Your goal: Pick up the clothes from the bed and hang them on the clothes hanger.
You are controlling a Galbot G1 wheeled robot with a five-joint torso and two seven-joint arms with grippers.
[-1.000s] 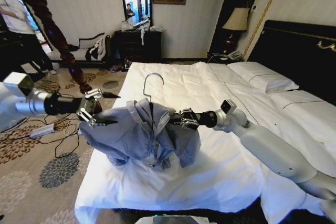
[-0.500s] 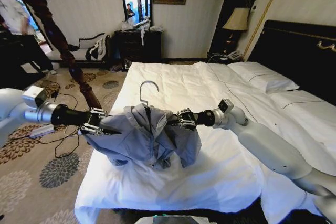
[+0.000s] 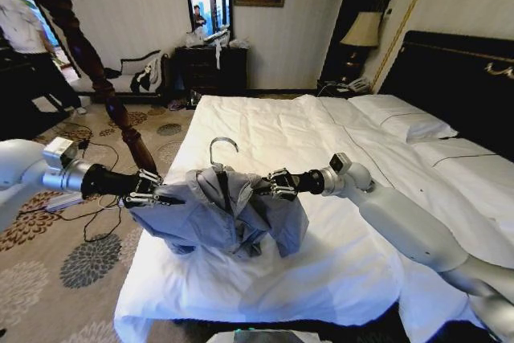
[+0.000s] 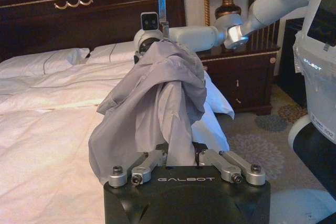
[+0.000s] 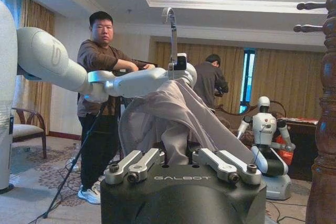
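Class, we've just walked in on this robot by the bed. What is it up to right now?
The robot holds a grey-blue shirt between its two arms, just above the foot of the bed. The left end effector grips one side of the fabric, and the right end effector grips the other. The shirt is bunched over a clothes hanger, whose silver hook sticks up from the collar. It is draped but untidy, and not yet hung on any stand.
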